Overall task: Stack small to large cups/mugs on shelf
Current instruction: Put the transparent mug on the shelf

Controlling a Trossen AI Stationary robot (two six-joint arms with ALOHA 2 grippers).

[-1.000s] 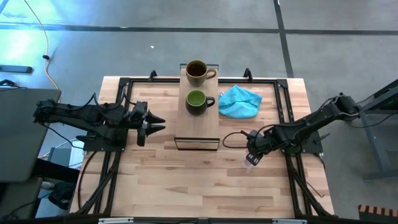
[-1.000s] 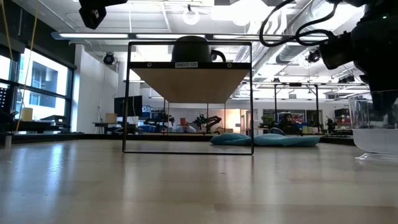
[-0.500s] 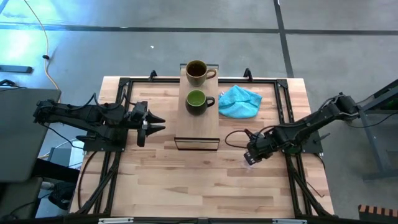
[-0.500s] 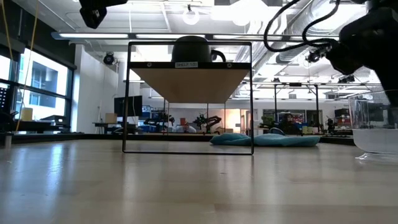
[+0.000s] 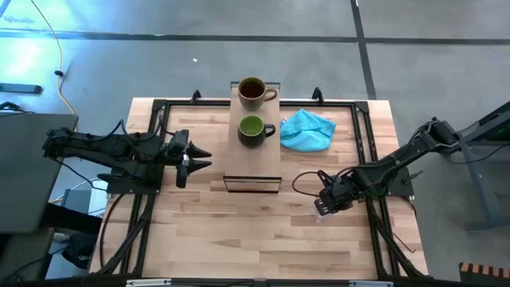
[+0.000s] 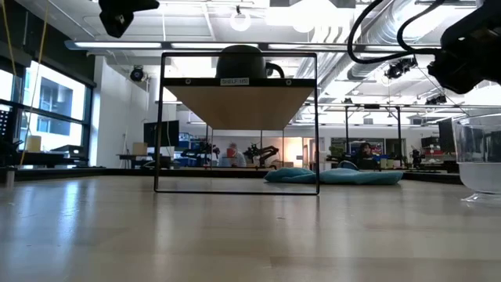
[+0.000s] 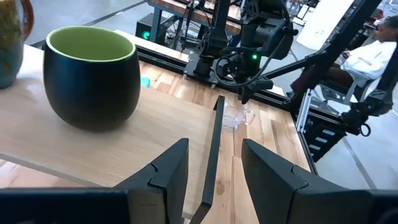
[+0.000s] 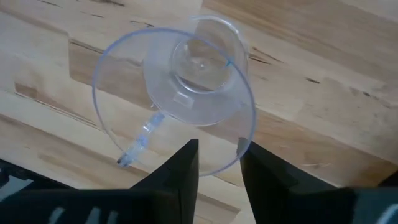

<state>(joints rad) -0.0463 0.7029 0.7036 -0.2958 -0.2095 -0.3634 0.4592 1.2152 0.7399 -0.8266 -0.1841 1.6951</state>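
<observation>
On the pale wood shelf (image 5: 253, 156) with its dark frame edge, I see a brown-tan mug (image 5: 253, 92) and, beside it, a dark green mug (image 5: 252, 130) with a light green inside. Right of the shelf lies a turquoise cloth (image 5: 307, 130). Under my black right claw (image 8: 217, 163), the glass cup (image 8: 180, 93) is clear.

Setting: robotics lab or workshop. Evidence: open hall with exposed ceiling pipes (image 6: 407, 47), strip lights (image 6: 235, 45), large windows (image 6: 47, 102), further robot rigs on benches (image 6: 258, 153), concrete floor (image 5: 239, 56).
</observation>
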